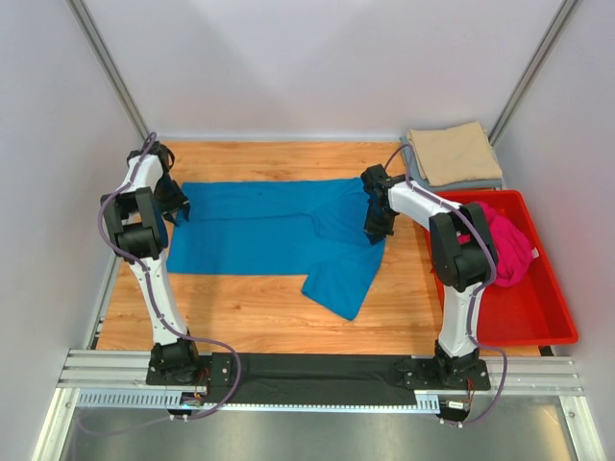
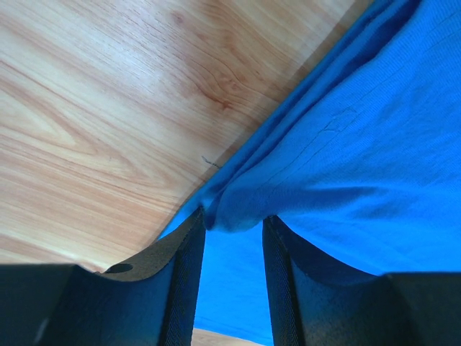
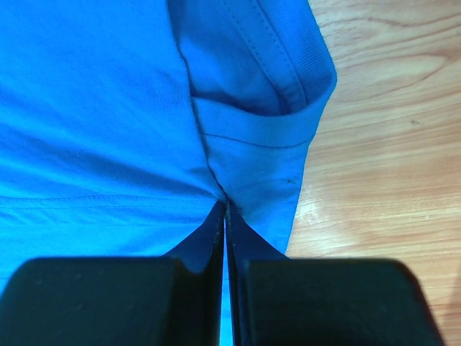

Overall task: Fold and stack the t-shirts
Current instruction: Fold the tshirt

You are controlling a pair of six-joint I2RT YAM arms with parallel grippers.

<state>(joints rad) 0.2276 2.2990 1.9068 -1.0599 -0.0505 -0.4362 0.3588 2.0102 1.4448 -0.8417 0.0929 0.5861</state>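
Observation:
A bright blue t-shirt [image 1: 259,230] lies spread flat across the middle of the table, one part folded toward the front at the right. My left gripper [image 1: 180,209] is down at its left edge. Its jaws stand apart, with a raised fold of blue cloth [image 2: 238,213] between the fingertips [image 2: 196,223]. My right gripper [image 1: 377,230] is at the shirt's right end, shut on the blue cloth [image 3: 245,166] beside the collar band [image 3: 288,65]. A folded tan t-shirt [image 1: 447,152] rests on a grey-blue one [image 1: 478,182] at the back right. A magenta t-shirt [image 1: 507,245] is crumpled in the bin.
The red plastic bin [image 1: 538,312] stands along the right side of the table, close to the right arm. White walls close in the left, back and right. Bare wood [image 1: 240,307] shows in front of the blue shirt.

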